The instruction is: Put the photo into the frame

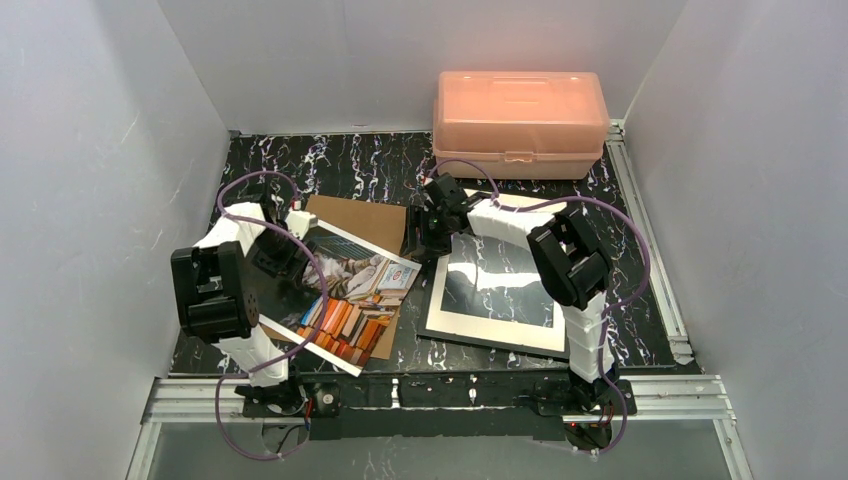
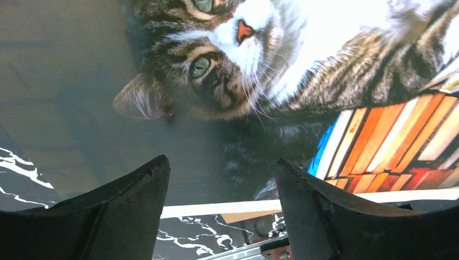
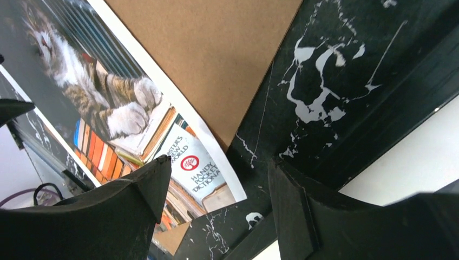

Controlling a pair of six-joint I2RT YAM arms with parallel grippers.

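Glossy photo (image 2: 243, 81) lying just ahead of spread left gripper (image 2: 222, 161); likely light, bending easily; pinching its edge seeming best. Right gripper (image 3: 219, 161) gaping too.

We find bare table (image 1: 330, 160) along the far edge, left of the pink plastic box (image 1: 520, 120), which blocks the far right corner. Between the photo (image 1: 365, 290) and the frame (image 1: 495, 300) only a narrow strip of marble lies free, and the right gripper (image 1: 420, 245) hangs over its far end. The left gripper (image 1: 285, 245) crowds the photo's left side. The brown backing board (image 1: 365, 218) lies under the photo's far edge. White walls (image 1: 90, 150) close three sides.
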